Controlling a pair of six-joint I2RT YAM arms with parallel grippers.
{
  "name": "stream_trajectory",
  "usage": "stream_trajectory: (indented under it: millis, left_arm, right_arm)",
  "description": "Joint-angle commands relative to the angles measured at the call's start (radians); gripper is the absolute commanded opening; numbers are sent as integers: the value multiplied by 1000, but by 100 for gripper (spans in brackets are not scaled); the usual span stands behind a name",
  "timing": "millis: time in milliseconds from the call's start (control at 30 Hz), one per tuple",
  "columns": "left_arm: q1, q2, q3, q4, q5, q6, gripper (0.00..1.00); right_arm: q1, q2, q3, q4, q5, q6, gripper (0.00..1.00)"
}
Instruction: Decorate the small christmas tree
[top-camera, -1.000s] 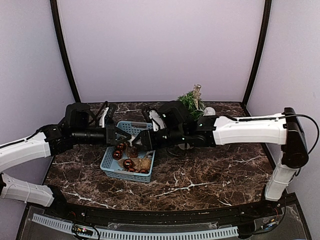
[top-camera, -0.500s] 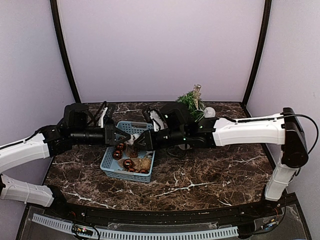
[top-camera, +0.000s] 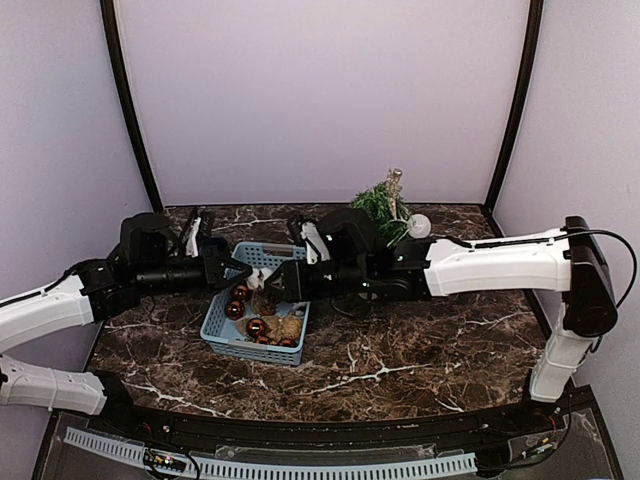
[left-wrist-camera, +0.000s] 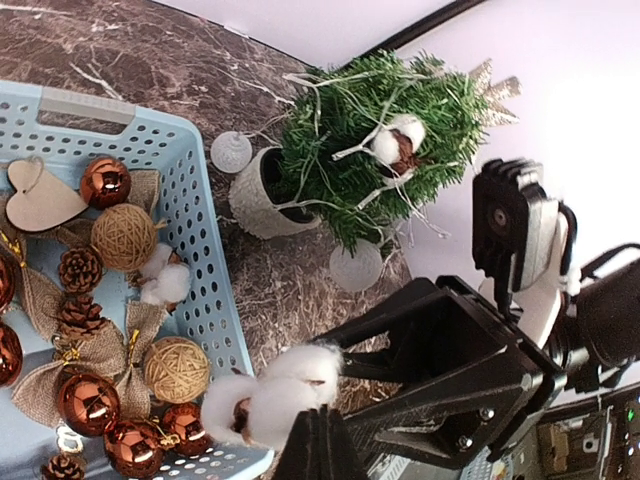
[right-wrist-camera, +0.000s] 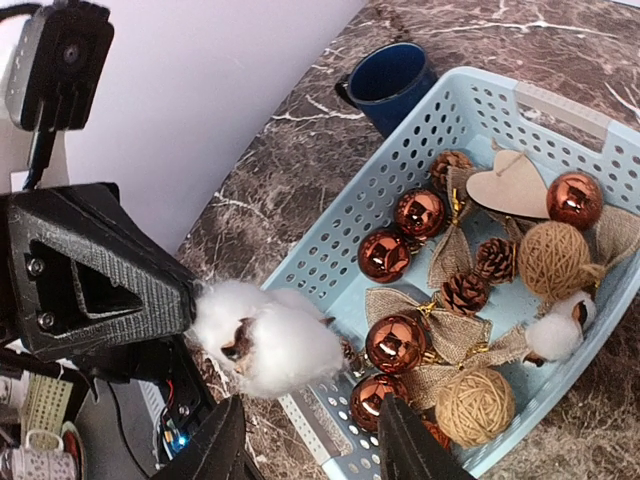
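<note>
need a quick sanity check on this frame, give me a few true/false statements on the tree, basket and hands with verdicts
The small christmas tree stands inside the blue basket: false, it stands on the table beside it.
The left hand is shut on a white cotton ornament: true.
The right hand is shut: false, its fingers stand apart.
A wooden heart lies in the basket: true.
The dark blue mug stands outside the basket: true.

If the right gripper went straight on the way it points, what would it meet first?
Probably the cotton ornament, pinched by the left gripper, just ahead of the open right gripper; depth is unclear.
</note>
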Motion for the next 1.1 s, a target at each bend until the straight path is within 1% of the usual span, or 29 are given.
stream_trajectory:
  millis: [0,133,300,633,767,933,1067]
  left_arm:
    - [-3,-38,-69,75,-89,-162,0]
    - [-2,-62,-77,58,-155,-187,0]
    - [-3,-80,-88,54,-198,-224,0]
    - [-3,-67,-104,84,-195,-238,0]
    - [-2,-65,-105,86,-195,-238,0]
    - [-3,-66,-105,86,-195,-237,0]
    - [-3,-66,-106,83,-193,-233,0]
  right_arm:
    - [40,-6,3,-12,162,76,48]
    - [65,18,32,-19,218,106,48]
    - [93,84,111,-33,200,103,48]
    - [115,176,240,-114,195,75,46]
    - [115,220,296,-162,208,72,39]
    - [115,249,333,-179,208,71,31]
    - [115,262,359,-198,224,76,22]
